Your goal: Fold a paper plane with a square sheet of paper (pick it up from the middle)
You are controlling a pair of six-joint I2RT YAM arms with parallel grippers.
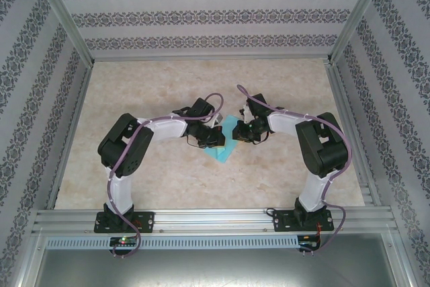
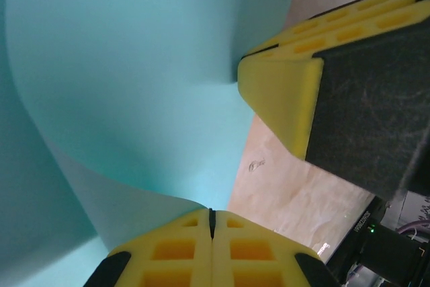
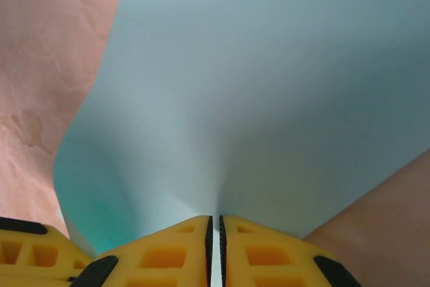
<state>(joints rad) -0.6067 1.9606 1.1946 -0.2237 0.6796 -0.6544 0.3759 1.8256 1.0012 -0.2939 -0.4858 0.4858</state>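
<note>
Currently, left gripper [image 2: 211, 220] pinches and right gripper [image 3: 215, 223] is still closing on the sheet [image 3: 269, 85], which bows just ahead of each. Move both together; hold tension even to avoid tearing.

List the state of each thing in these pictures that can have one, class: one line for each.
paper: bowed, not flat, pinched by the left gripper only.
left gripper: shut on the paper.
right gripper: still closing on the paper.
</note>
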